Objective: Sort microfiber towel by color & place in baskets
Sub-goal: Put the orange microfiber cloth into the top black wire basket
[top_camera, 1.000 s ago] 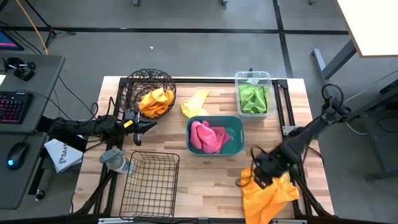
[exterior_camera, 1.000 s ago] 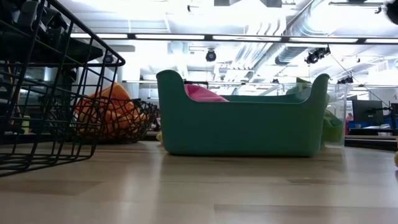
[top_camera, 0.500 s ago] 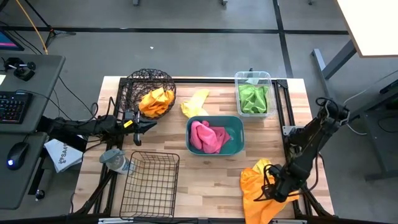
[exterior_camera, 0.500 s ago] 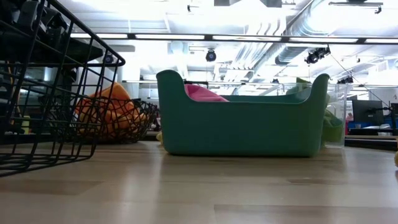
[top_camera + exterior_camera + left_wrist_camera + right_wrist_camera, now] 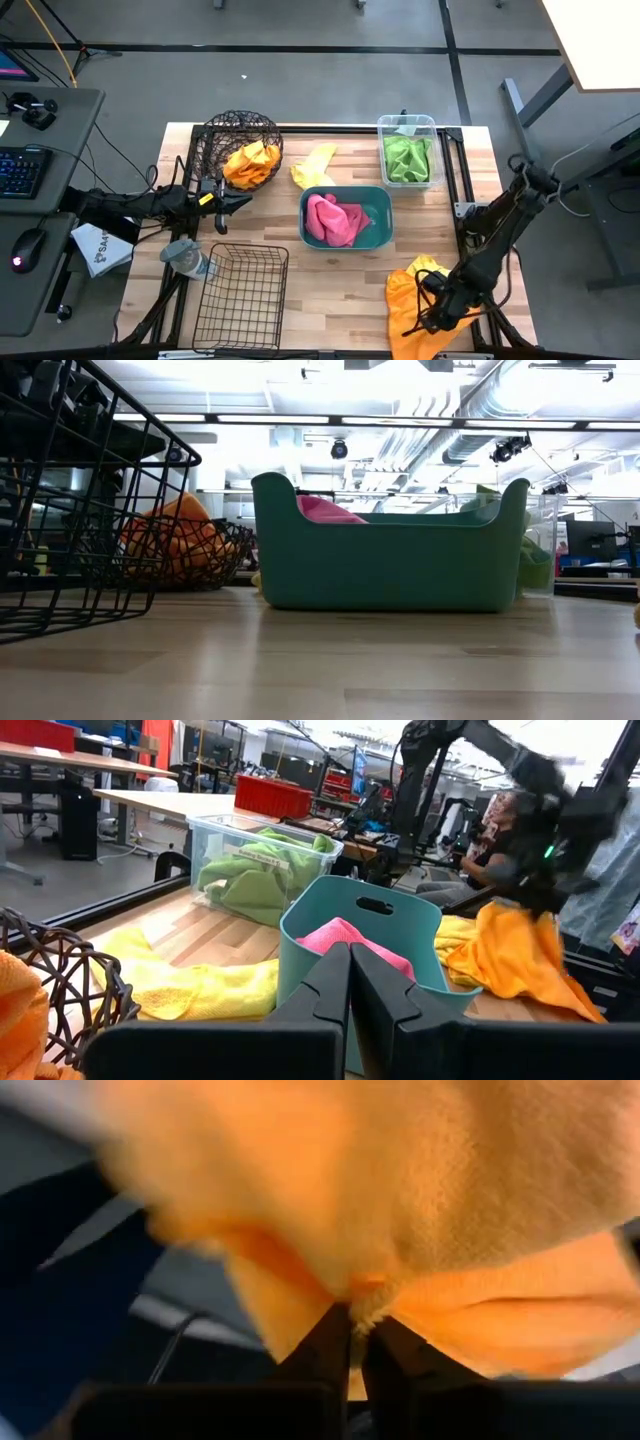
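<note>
An orange microfiber towel (image 5: pixel 412 300) lies crumpled at the table's near right corner, with my right gripper (image 5: pixel 432 306) down on it and shut on the cloth. My left gripper (image 5: pixel 236 203) hovers shut between the round wire basket (image 5: pixel 214 140) and the rectangular black wire basket (image 5: pixel 240 298), holding nothing. The round basket holds another orange towel (image 5: pixel 250 162). A yellow towel (image 5: pixel 315 165) lies flat on the table behind the teal tub (image 5: pixel 378 205), which holds a pink towel (image 5: pixel 332 220). Green towels (image 5: pixel 406 158) fill the clear bin (image 5: pixel 407 124). My right gripper pinches a raised fold of the orange towel (image 5: pixel 356 1292) between its two fingers (image 5: pixel 328 1342); how many layers I cannot tell. It comes at the cloth from above, slanting down. The rest of the towel lies slack on the table around the gripper.
A clear plastic tub (image 5: pixel 185 258) sits at the table's left edge beside the rectangular basket. Bare wood lies between the teal tub and the near edge. A monitor stand and keyboard stand on a desk to the left of the table.
My right gripper has gone toward the table's near edge, from the orange towel's far side to its middle, come down onto it and taken hold. The towel's far corner now shows uncovered beyond the gripper. My left arm has kept still.
</note>
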You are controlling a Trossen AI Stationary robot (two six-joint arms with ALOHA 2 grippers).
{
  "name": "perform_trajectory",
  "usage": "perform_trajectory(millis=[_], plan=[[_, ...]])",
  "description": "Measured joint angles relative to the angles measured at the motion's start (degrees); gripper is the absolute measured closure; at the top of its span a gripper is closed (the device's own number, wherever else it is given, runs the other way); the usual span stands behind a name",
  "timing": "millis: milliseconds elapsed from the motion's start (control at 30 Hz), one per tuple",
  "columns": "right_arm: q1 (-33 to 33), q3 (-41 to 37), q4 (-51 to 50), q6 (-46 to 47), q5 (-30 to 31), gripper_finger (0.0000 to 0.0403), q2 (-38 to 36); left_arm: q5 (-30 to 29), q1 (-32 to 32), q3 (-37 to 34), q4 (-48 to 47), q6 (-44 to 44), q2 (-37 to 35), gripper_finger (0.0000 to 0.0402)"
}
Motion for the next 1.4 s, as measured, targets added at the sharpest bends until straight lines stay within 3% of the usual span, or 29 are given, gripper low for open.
perform_trajectory(millis=[67, 200, 300, 400, 600, 767, 933, 1033, 1100, 1233, 1400], plan=[[-1.5, 6.3, -3.5, -3.0, 4.0, 0.0397, -1.7, 0.0, 0.0, 0.0, 0.0, 0.0, 0.0, 0.0402], [-6.7, 20.0, -6.5, -13.0, 20.1, 0.0398, -5.0, 0.0, 0.0, 0.0, 0.0, 0.0, 0.0, 0.0401], [-13.0, 30.3, -5.3, -26.8, 31.5, 0.04, -5.1, 0.0, 0.0, 0.0, 0.0, 0.0, 0.0, 0.0402], [-21.3, 39.2, 0.4, -45.7, 36.4, 0.0401, -3.4, 0.0, 0.0, 0.0, 0.0, 0.0, 0.0, 0.0402], [-40.0, 52.6, 14.6, -77.1, 32.2, 0.0402, 4.6, 0.0, 0.0, 0.0, 0.0, 0.0, 0.0, 0.0402], [-53.9, 61.4, 28.0, -86.8, 19.7, 0.0402, 15.4, 0.0, 0.0, 0.0, 0.0, 0.0, 0.0, 0.0402], [-63.9, 73.9, 39.6, -87.7, 7.6, 0.0402, 29.6, 0.0, 0.0, 0.0, 0.0, 0.0, 0.0, 0.0401], [-68.4, 70.0, 58.7, -82.6, 4.9, 0.0403, 33.0, 0.0, 0.0, 0.0, 0.0, 0.0, 0.0, 0.0401], [-70.8, 68.3, 65.9, -78.6, 5.1, 0.0403, 35.1, 0.0, 0.0, 0.0, 0.1, 0.0, 0.0, 0.0401], [-73.3, 68.1, 65.4, -76.8, 5.2, 0.0403, 39.6, 0.0, 0.0, 0.0, 0.0, 0.0, 0.0, 0.0401], [-71.5, 68.1, 66.2, -74.8, 4.3, 0.0403, 46.2, 0.0, 0.0, 0.0, 0.0, 0.0, 0.0, 0.0402]])
